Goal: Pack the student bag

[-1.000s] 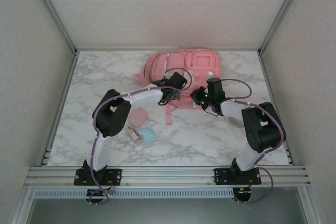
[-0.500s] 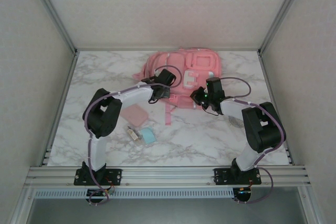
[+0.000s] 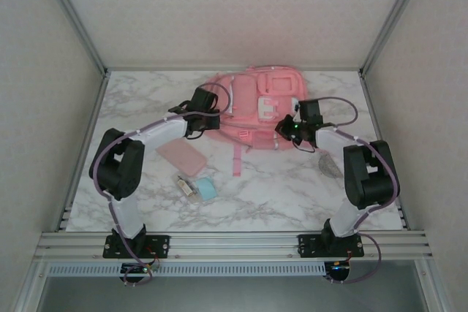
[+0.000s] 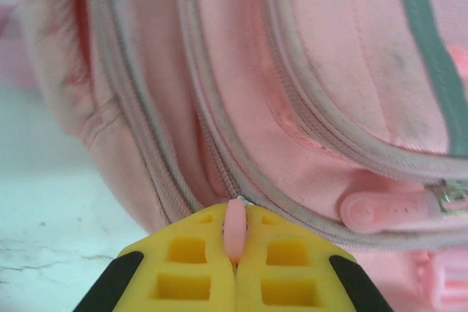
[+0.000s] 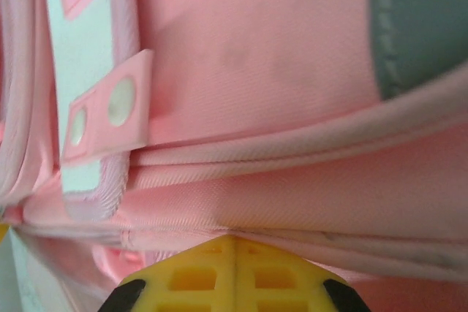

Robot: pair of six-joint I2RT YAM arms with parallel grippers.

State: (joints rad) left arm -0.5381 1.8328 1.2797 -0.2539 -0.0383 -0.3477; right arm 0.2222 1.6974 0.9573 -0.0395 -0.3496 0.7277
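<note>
Left pincer (image 4: 235, 248): yellow fingers (image 4: 183, 268) closed tight on a pink zip pull (image 4: 234, 224) that stands up in the seam between them. The pull belongs to one of the grey-edged zip tracks curving across the left side of the student bag (image 3: 256, 100). A second, rounder pink pull (image 4: 380, 213) lies free on the next track to the right. Right pincer (image 5: 234, 257): pads brought together with no gap showing, tips pressed against a folded seam on the right side of the bag. Cannot tell whether any fabric is pinched between them. Just above that seam, a white trim strip (image 5: 84, 56) with a pink snap tab (image 5: 110, 115) across it. Bag lies flat, front up, at the far middle of the table (image 3: 278, 199), its top close to the far wall. One pink strap (image 3: 235, 157) trails from it toward the near edge, between the two arms. Left of the strap and apart from the bag: a small flat pink pouch (image 3: 183, 157). Just nearer than the pouch, a light blue block (image 3: 206, 189) with a small pale object (image 3: 186, 185) touching its left side; too small to identify. Right of the bag, near the right arm's elbow, a flat grey piece (image 3: 330, 168) lies on the marble; shape unclear.
</note>
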